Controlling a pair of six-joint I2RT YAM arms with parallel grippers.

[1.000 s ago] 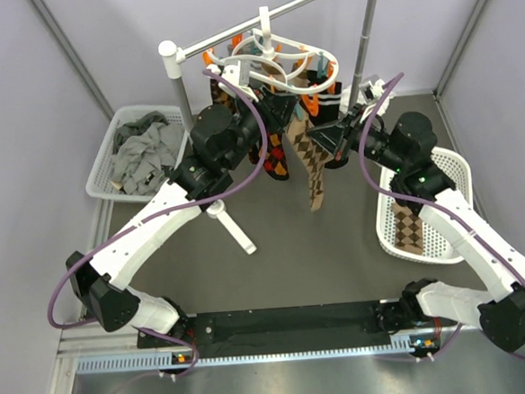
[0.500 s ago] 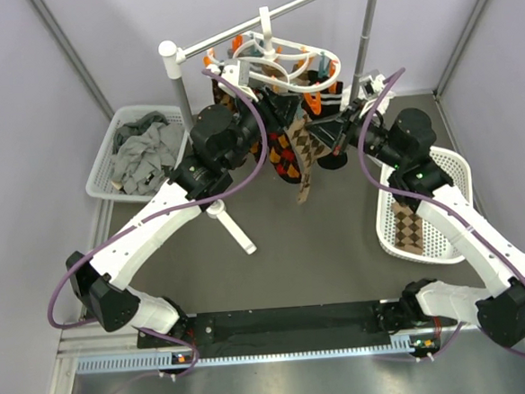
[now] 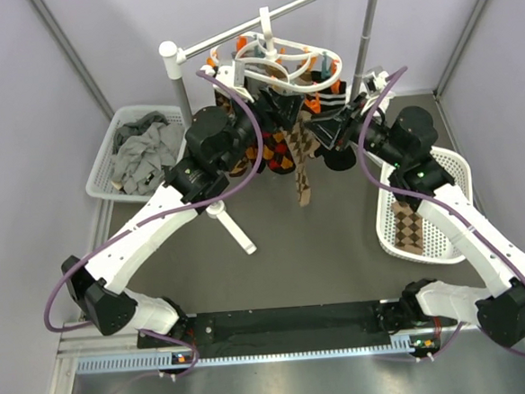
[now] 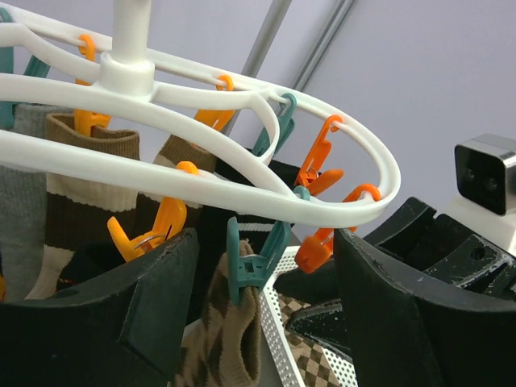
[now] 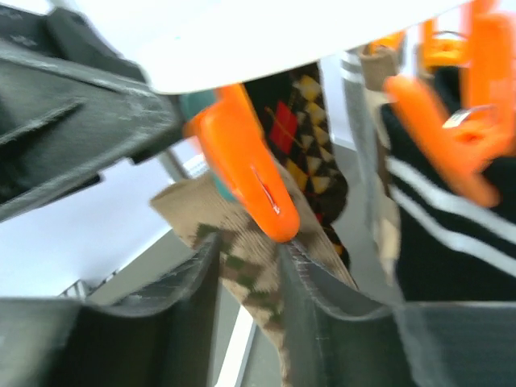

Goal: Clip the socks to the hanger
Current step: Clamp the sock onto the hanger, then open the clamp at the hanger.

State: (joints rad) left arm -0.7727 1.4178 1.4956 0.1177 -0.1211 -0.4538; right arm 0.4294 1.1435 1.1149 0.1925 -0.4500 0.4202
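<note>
The white oval hanger (image 3: 276, 63) hangs from the rail, with several argyle socks (image 3: 275, 149) clipped under it. One brown argyle sock (image 3: 302, 174) hangs straight down from a teal clip (image 4: 246, 262) on the near ring (image 4: 242, 187). My left gripper (image 4: 266, 310) stands open, one finger on either side of that clip and touching neither it nor the sock (image 4: 226, 334). My right gripper (image 5: 246, 310) is open a little, and the sock's upper part (image 5: 250, 266) hangs right beyond its fingertips, just under an orange clip (image 5: 250, 173). Another argyle sock (image 3: 409, 227) lies in the right basket.
A white basket (image 3: 107, 167) of plain grey socks stands at the left. A second white basket (image 3: 441, 239) stands at the right. The rail stand's post (image 3: 178, 86) and foot (image 3: 233, 226) stand beside my left arm. Purple walls close in on both sides.
Both grippers have opened. The brown argyle sock has left my right gripper's hold, swung left, and now hangs from the teal clip.
</note>
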